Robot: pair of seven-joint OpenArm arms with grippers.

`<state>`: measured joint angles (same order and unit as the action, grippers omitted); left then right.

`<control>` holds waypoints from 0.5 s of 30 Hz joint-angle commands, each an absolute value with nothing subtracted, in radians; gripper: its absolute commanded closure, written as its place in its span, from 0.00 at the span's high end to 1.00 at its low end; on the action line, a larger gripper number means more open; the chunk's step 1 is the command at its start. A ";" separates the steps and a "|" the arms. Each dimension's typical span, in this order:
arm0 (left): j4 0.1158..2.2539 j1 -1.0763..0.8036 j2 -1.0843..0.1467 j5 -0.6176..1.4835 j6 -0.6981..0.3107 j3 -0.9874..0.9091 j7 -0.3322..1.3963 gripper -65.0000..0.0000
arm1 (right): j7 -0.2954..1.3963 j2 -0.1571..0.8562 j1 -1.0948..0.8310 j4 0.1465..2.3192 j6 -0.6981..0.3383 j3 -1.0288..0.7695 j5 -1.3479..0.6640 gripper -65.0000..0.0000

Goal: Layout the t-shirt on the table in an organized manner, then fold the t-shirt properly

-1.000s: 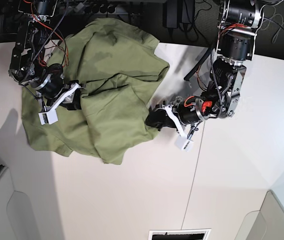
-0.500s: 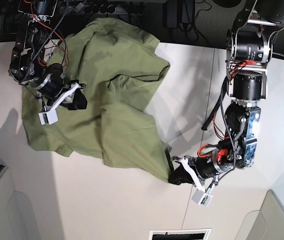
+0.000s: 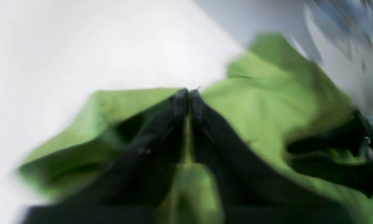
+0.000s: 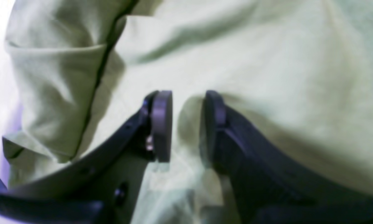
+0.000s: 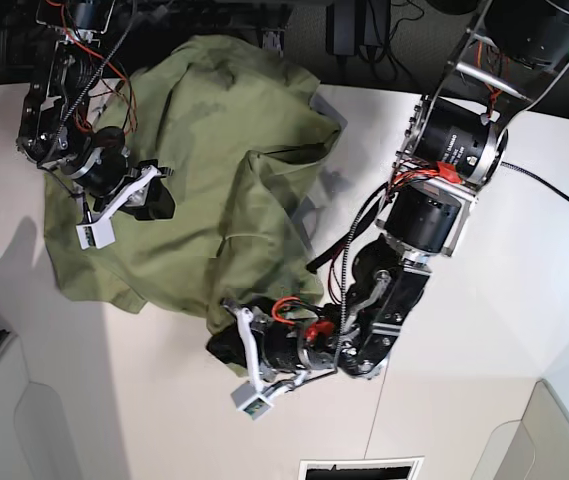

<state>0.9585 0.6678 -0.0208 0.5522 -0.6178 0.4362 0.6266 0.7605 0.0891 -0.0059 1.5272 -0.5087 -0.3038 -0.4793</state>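
- We see the olive t-shirt (image 5: 199, 170) lying crumpled on the white table (image 5: 494, 300), bunched toward its far left part in the base view.
- Our left gripper (image 3: 189, 93) pinches the shirt's near hem, fingertips pressed together on a thin fold.
- Our right gripper (image 4: 186, 124) hovers above the shirt, its pads (image 4: 161, 124) parted with nothing between them.

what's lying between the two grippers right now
In the base view, only rumpled folds of the t-shirt stretch between the right gripper and the left gripper; nothing else lies there.
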 commanded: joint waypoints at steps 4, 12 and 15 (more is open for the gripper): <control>0.981 0.709 -0.020 0.644 -0.621 0.454 0.691 0.54 | 0.745 0.097 0.008 1.542 -0.521 -0.307 -0.495 0.28; 1.201 0.662 -0.152 0.860 -0.645 0.321 0.806 0.54 | 0.737 0.096 0.007 1.542 -0.521 -0.307 -0.495 0.28; 1.307 0.582 -0.214 0.928 -0.686 0.229 0.895 0.54 | 0.737 0.096 0.008 1.542 -0.521 -0.307 -0.495 0.28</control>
